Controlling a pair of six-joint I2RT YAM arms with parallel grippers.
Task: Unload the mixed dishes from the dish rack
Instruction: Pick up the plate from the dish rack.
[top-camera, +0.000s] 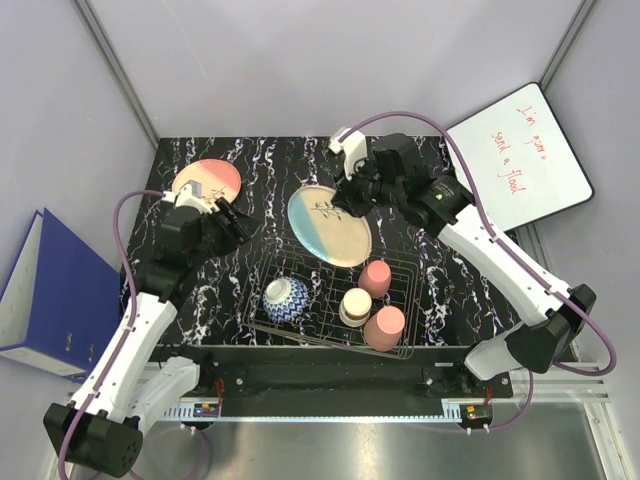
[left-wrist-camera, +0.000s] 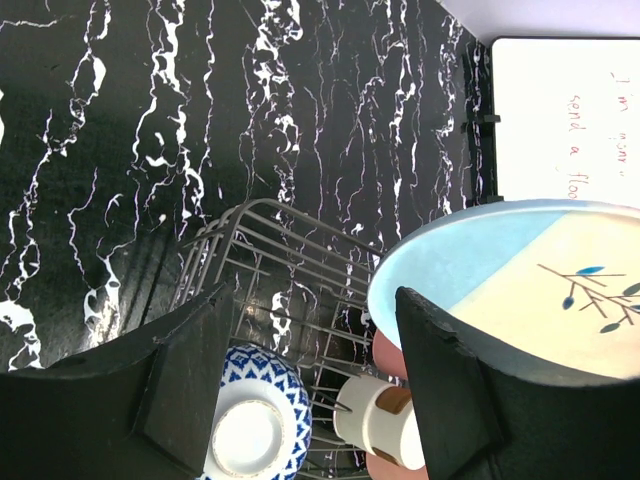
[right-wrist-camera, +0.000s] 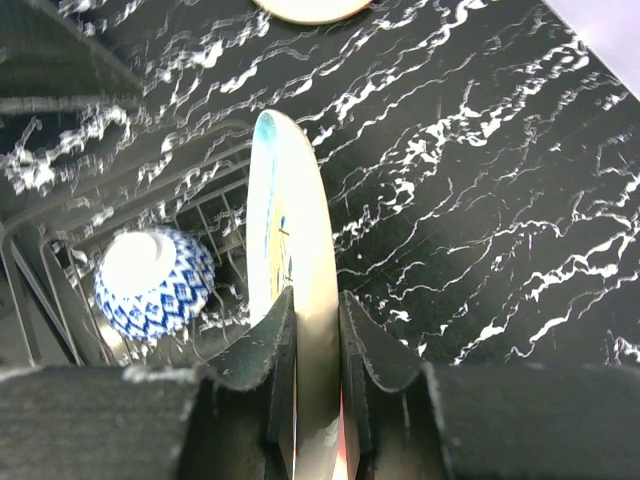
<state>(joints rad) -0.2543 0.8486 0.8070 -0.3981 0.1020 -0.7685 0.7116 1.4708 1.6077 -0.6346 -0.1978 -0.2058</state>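
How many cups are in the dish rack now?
3. All are in the right half of the dish rack: far pink cup at the back, cream cup in the middle, near pink cup at the front. The raised blue plate may hide more.

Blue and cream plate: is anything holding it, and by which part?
The right gripper pinches the light blue and cream plate by its rim, between both fingers. The left gripper holds nothing.

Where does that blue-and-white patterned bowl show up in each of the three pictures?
Top external: the blue-and-white bowl sits in the wire rack, lower centre-left.
Left wrist: the bowl is at the bottom edge, left of centre.
Right wrist: the bowl is at the left, mid-height.
Shared landmark: the light blue and cream plate.
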